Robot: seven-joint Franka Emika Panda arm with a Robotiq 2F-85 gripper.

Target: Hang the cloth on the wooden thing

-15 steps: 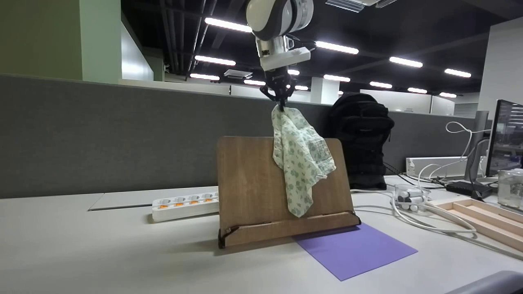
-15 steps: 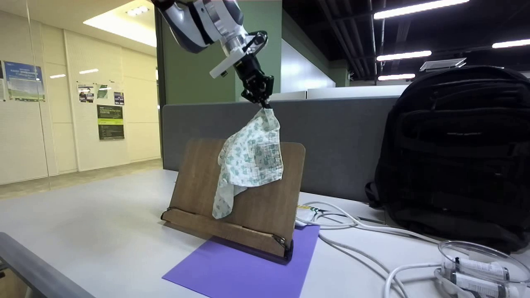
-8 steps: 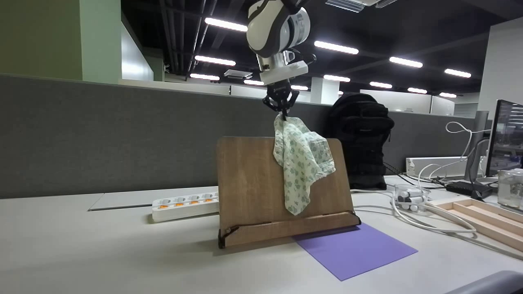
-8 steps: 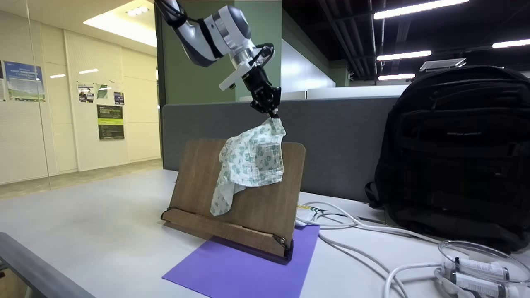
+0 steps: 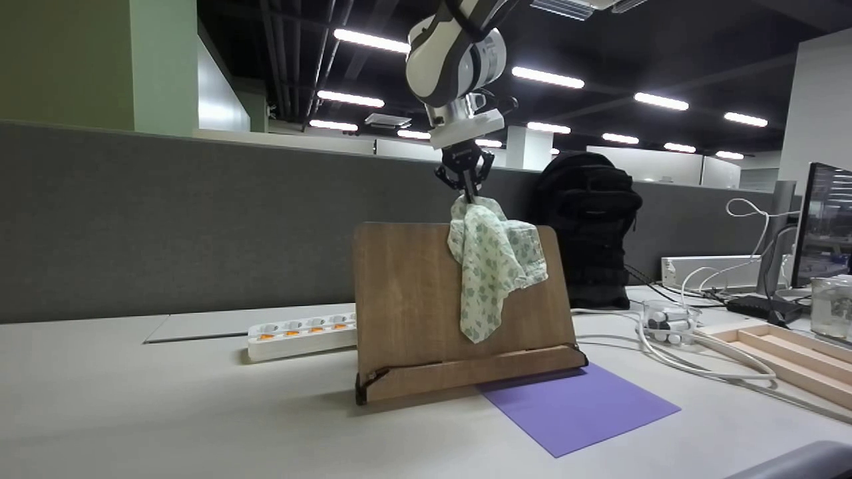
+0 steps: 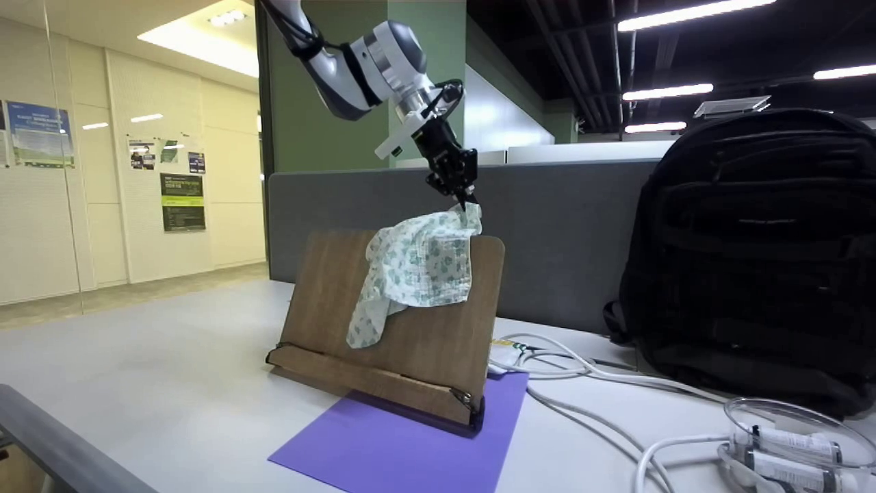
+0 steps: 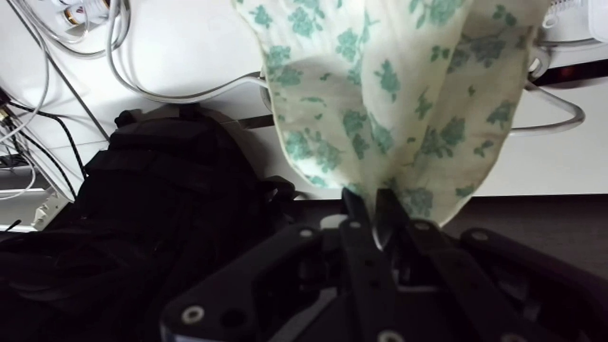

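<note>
The cloth (image 5: 489,273) is pale with green leaf prints; it also shows in an exterior view (image 6: 424,263) and in the wrist view (image 7: 389,95). My gripper (image 5: 470,197) is shut on its upper edge, a little above the stand's top edge. In the wrist view the cloth runs between the two fingertips (image 7: 370,202). The wooden stand (image 5: 407,286) is a brown tilted board with a front ledge; it also shows in an exterior view (image 6: 328,294). The cloth drapes over the board's top right part and hangs down its front face. The stand's back is hidden.
A black backpack (image 5: 586,226) stands behind the stand, near the grey partition (image 5: 200,226). A white power strip (image 5: 299,338) lies beside the stand. A purple sheet (image 5: 579,409) lies partly under it. White cables (image 6: 588,373) and a clear container (image 6: 797,445) are on the table.
My gripper has moved down and toward the back of the stand, to the right in both exterior views, carrying the cloth's upper edge. The cloth's hanging tip has risen slightly. The stand has not moved.
</note>
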